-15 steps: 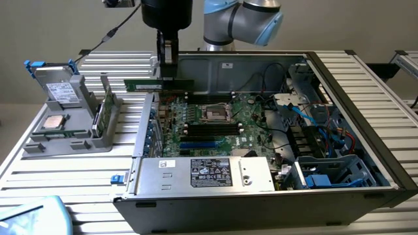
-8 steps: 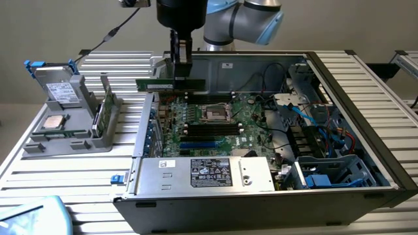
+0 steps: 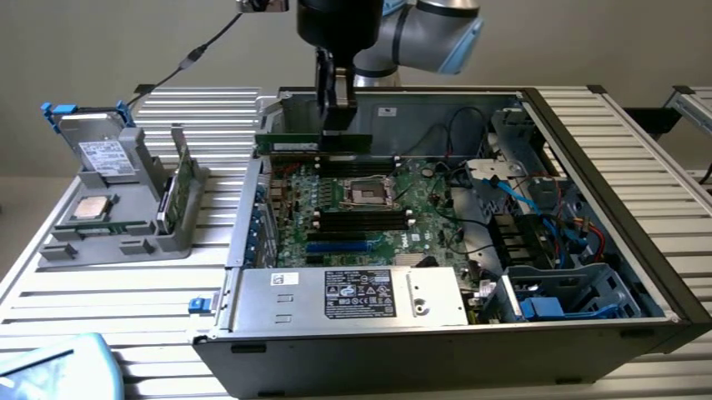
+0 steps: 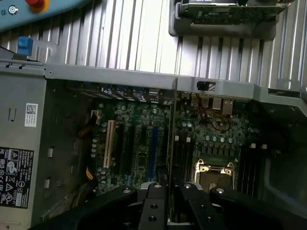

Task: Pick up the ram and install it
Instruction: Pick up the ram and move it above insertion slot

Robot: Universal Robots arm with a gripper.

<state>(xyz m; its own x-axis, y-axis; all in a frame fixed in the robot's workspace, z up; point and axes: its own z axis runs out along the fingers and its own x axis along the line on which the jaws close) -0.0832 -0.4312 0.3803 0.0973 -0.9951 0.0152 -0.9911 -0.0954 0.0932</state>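
Observation:
My gripper (image 3: 333, 132) hangs over the far end of the open computer case (image 3: 623, 275), shut on the ram (image 3: 298, 143). The ram is a long green stick held level and on edge, well above the black memory slots (image 3: 356, 165). It touches no slot. In the wrist view the ram (image 4: 171, 143) appears edge-on as a thin strip running out from between the black fingers (image 4: 152, 206), over the motherboard (image 4: 139, 139) beside the socket (image 4: 214, 171).
A grey parts holder (image 3: 112, 242) on the slatted table at the exterior view's left carries a silver processor (image 3: 89, 208) and an upright green board (image 3: 178, 187). The power supply (image 3: 356, 296) fills the case's near end; cables and drive bays (image 3: 556, 225) crowd its right side.

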